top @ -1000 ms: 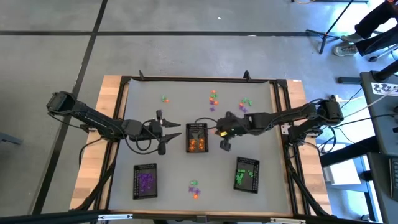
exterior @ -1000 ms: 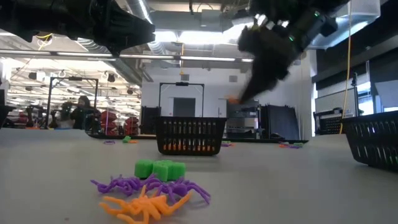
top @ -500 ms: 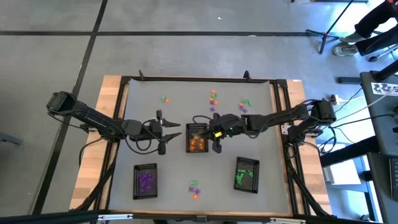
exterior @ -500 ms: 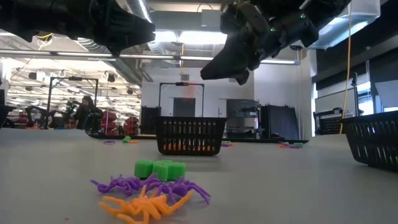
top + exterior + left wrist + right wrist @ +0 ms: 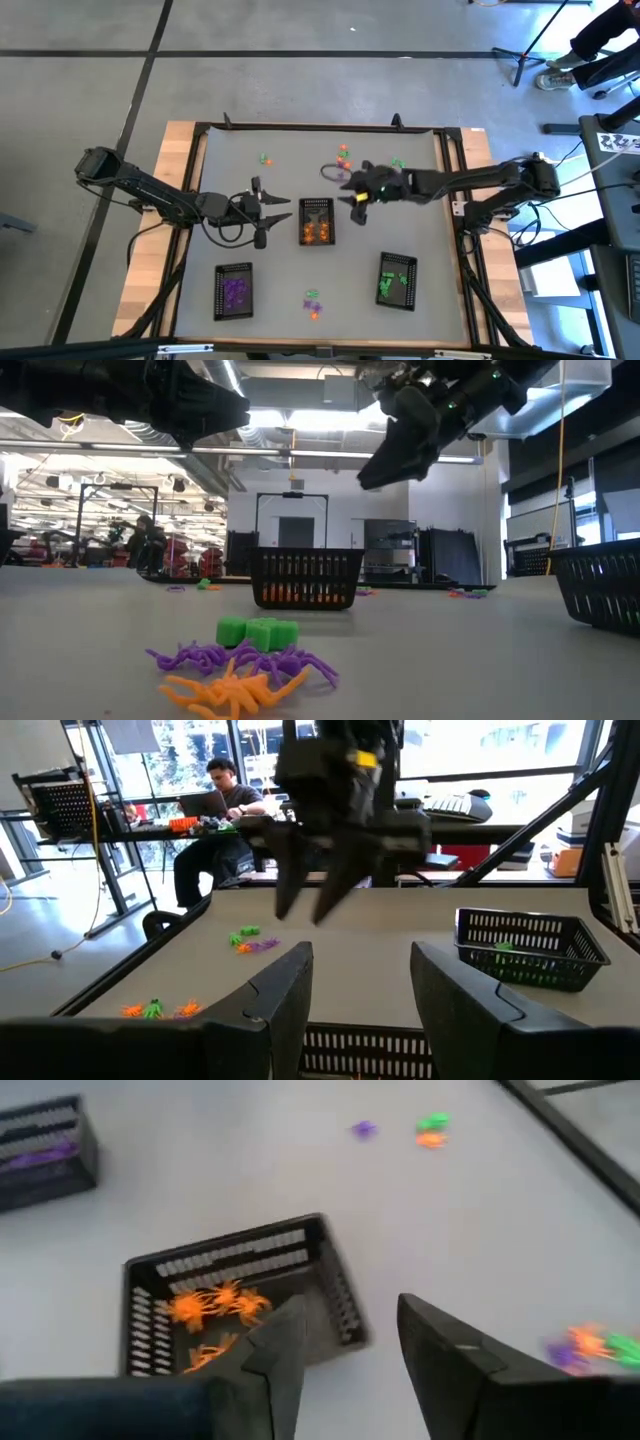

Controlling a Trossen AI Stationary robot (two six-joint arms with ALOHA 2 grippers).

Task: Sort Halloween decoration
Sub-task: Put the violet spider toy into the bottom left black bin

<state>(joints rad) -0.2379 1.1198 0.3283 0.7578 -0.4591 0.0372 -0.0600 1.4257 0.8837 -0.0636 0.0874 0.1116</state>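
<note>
Right gripper hovering empty beside the orange tray, loose trinkets waiting on the table

The right gripper (image 5: 356, 197) is hanging just beside the middle mesh tray (image 5: 335, 1280), jaws apart, nothing between them; orange spiders (image 5: 212, 1304) are lying inside that tray. The left gripper (image 5: 272, 212) is waiting on the tray's other side, jaws apart and empty. More Halloween decoration (image 5: 343, 155) is lying beyond the tray, and a small heap (image 5: 245, 660) nearer the front edge. These look featherlight, soft and leggy; pinching the body probably suits best.

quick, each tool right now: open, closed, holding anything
left tool: open, holding nothing, beside the middle tray
right tool: open, nothing between its fingers, above the table
</note>
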